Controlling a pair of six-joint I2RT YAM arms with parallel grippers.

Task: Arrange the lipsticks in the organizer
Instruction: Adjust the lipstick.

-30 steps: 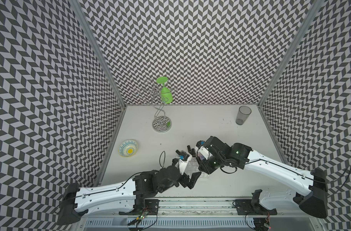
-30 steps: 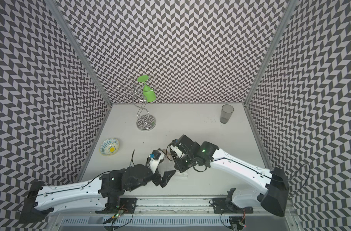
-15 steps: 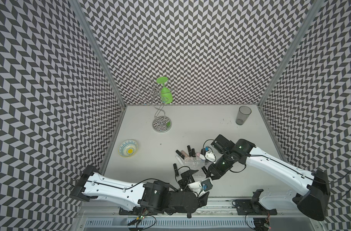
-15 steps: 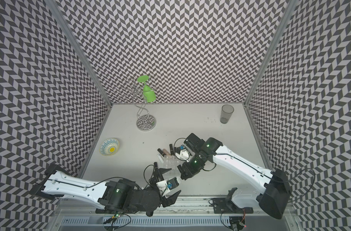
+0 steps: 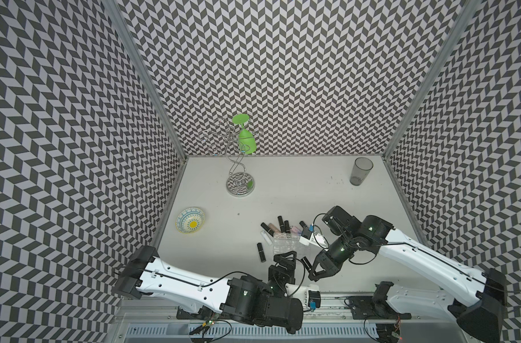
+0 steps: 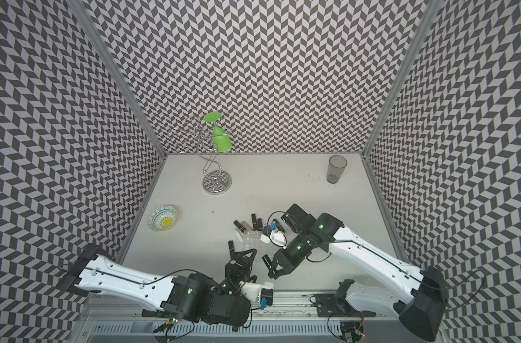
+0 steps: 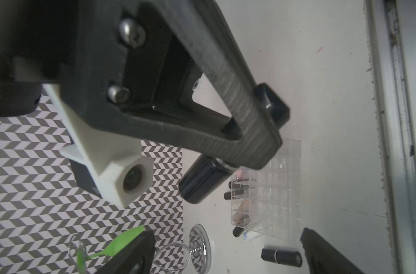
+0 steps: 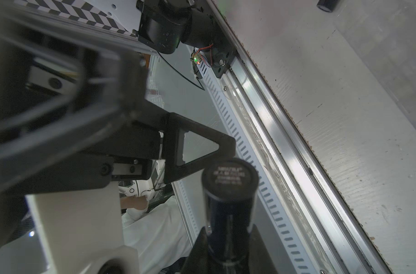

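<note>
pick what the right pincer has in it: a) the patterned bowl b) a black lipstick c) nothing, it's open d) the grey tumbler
b: in the right wrist view the right pincer is shut on a black lipstick, whose round end sticks out past its fingertips.

The white table (image 5: 283, 193) bears organizer (image 5: 286, 242), loose lipsticks (image 5: 261, 252), patterned bowl (image 5: 190, 220), grey tumbler (image 5: 360, 171) and wire stand (image 5: 240, 184).
</note>
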